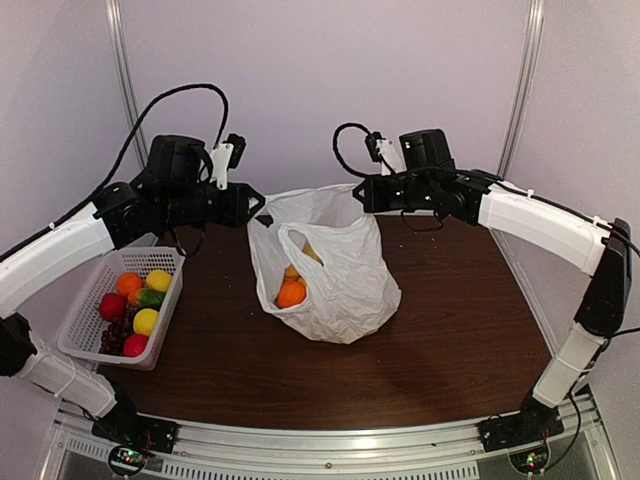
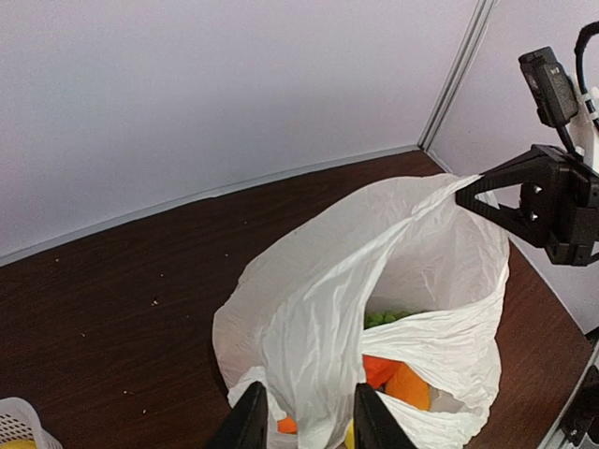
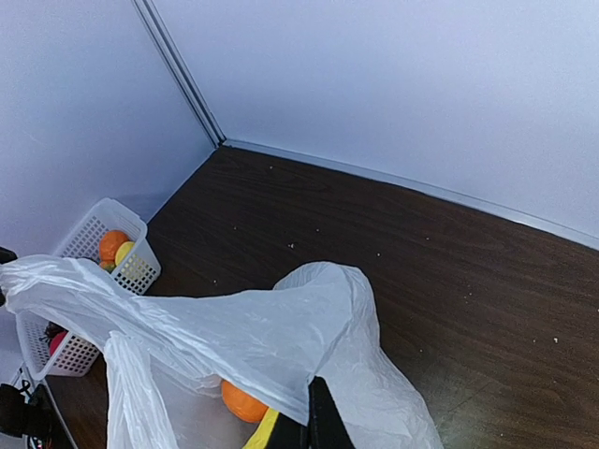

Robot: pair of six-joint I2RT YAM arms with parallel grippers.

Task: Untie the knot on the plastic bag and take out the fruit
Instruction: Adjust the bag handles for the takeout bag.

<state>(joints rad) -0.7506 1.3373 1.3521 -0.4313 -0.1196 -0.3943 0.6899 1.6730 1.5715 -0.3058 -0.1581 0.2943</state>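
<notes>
The plastic bag (image 1: 345, 280) slumps mid-frame on the dark wood-grain bench (image 1: 470, 330). It is thin, crinkled and translucent white, its mouth agape, with no knot that I can see. My right end effector (image 3: 312, 423) is pressed together on the rim at the mouth's upper right, pulling the film taut so the opening gapes. My left end effector (image 2: 309, 423) straddles a bunched fold of the opposite rim (whether it truly grips, I cannot tell). The fruit (image 1: 291, 293), orange, yellow and green, lies deep inside. A white slatted basket (image 1: 80, 335) sits lower left.
</notes>
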